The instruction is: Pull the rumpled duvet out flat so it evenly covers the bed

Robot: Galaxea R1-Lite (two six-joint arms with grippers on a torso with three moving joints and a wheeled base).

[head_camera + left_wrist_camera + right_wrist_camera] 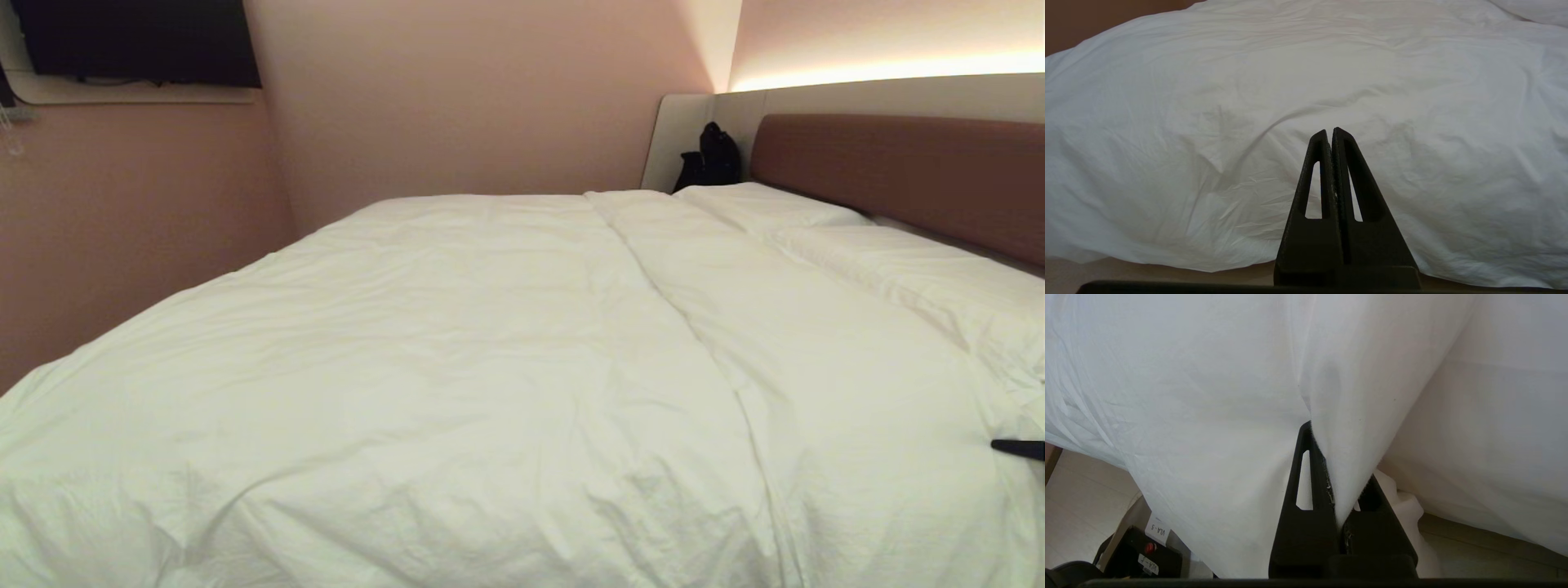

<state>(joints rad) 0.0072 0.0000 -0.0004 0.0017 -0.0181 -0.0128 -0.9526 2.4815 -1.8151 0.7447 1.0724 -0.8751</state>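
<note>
The right gripper [1327,457] is clamped tight on a fold of the duvet [1208,396]: in the right wrist view the white cloth runs down between its two black fingers [1306,486], one finger largely draped by the fabric, with no gap showing between them. From the pinch the cloth fans away in taut creases. In the head view only a dark tip of this gripper [1019,448] shows, at the right edge of the picture, lying against the duvet's side near the pillow end.

The left gripper [1329,132] is pressed together on nothing, its fingers [1314,183] flat against each other and pointing at the duvet's near edge [1249,143], which bulges over the side of the bed just ahead of it; whether the tips touch the cloth I cannot tell.

The duvet [457,351] lies over most of the bed [890,163], wrinkled, with a long ridge [678,310] running from the near edge to the far edge. Two white pillows [767,206] sit against the reddish-brown headboard at the right. A black bag [712,157] stands in the far corner beside the headboard panel. A dark screen [139,41] hangs on the pink wall at upper left.
</note>
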